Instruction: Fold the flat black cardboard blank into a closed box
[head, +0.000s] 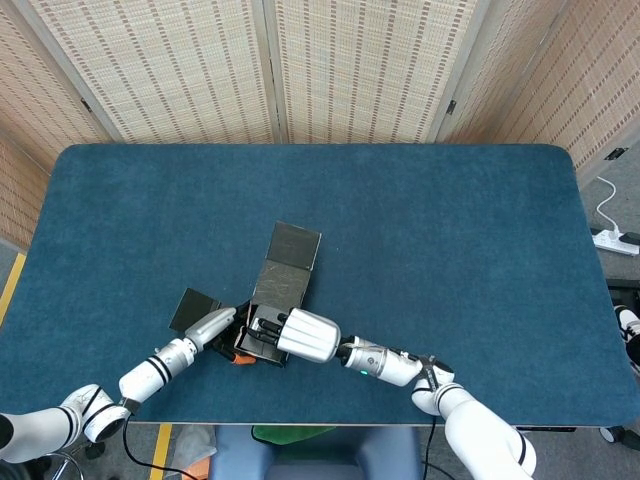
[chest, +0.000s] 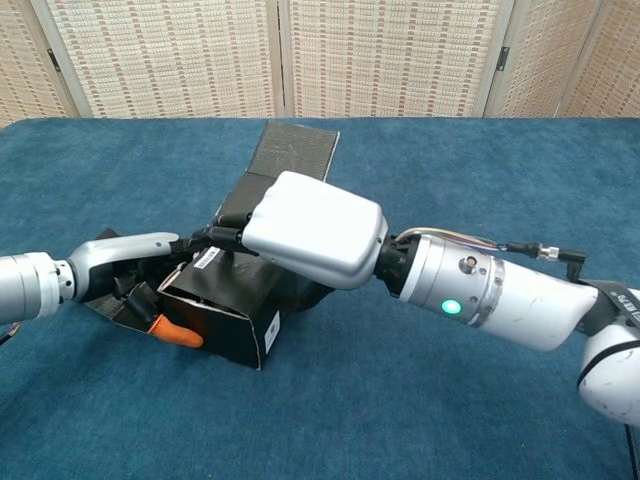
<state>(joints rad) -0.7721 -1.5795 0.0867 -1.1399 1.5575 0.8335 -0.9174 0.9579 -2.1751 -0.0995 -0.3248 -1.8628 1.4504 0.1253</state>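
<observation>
The black cardboard box lies partly folded near the table's front edge. Its long lid flap stretches away from me, and a side flap lies flat at the left. My right hand covers the box's right half, fingers stretched flat over the top panel and thumb hidden underneath. My left hand reaches in at the box's left end, one finger along the top edge and an orange-tipped finger low against the front wall.
The blue felt table spreads wide to the right and back. Woven screens stand behind it. A white power strip lies on the floor at the right.
</observation>
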